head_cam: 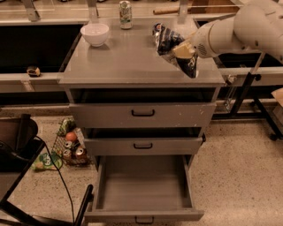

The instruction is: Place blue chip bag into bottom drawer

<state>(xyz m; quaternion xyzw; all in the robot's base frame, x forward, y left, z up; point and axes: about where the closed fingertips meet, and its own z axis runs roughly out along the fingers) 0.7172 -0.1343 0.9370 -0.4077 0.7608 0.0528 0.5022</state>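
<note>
The blue chip bag [170,42] is crumpled dark navy foil with pale patches, at the right rear of the grey cabinet top [119,62]. My gripper [184,51] comes in from the right on the white arm and is shut on the bag's middle. The bag's lower corner hangs over the cabinet top. The bottom drawer [143,187] is pulled fully open below, with a bare flat grey floor and a small black handle at its front.
A white bowl [95,33] and a green soda can [125,9] stand at the back of the cabinet top. The two upper drawers [142,115] are shut. A wire basket of cans [70,148] and a black chair [17,145] stand on the floor at left. Black table legs [247,95] stand at right.
</note>
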